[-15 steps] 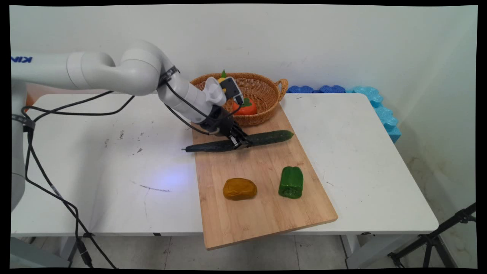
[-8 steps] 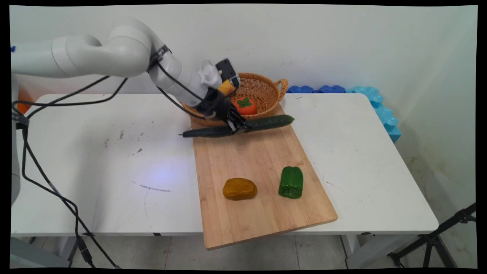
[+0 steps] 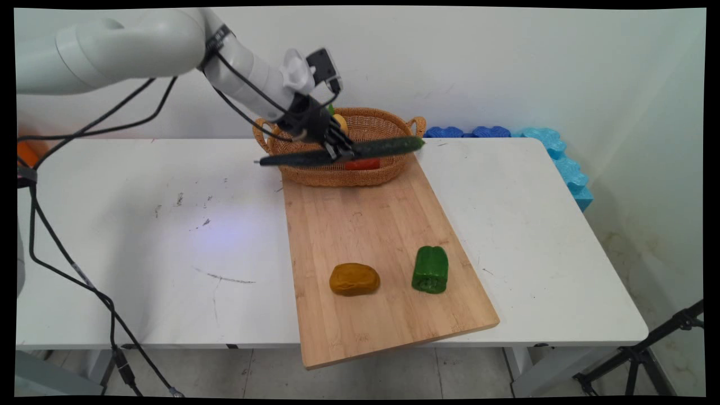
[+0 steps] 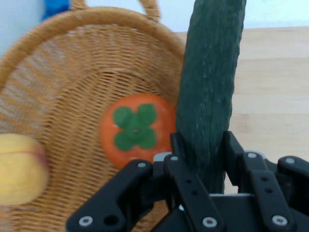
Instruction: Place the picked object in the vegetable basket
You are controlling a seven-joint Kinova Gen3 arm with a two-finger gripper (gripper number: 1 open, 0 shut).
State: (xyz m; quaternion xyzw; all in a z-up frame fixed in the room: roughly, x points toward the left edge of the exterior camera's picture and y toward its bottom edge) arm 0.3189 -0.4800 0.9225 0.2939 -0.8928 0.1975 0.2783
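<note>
My gripper [image 3: 338, 152] is shut on a long dark green cucumber [image 3: 382, 148] and holds it level in the air, across the front of the wicker basket [image 3: 315, 174]. In the hand view the cucumber [image 4: 210, 92] runs up between my fingers [image 4: 181, 150], over the basket's rim [image 4: 96, 19]. Inside the basket lie an orange persimmon [image 4: 137, 128] with a green cap and a yellow fruit [image 4: 19, 169]. The persimmon [image 3: 363, 164] shows just below the cucumber in the main view.
A wooden cutting board [image 3: 371, 225] lies in front of the basket, overhanging the table's near edge. On it rest a brown-yellow potato-like lump [image 3: 354, 279] and a green bell pepper [image 3: 431, 269]. Blue foam pieces [image 3: 540, 140] line the far right. Black cables [image 3: 62, 253] hang at left.
The gripper has lifted the cucumber off the cutting board and carried it up and back, from the board's far end to in front of the basket.
</note>
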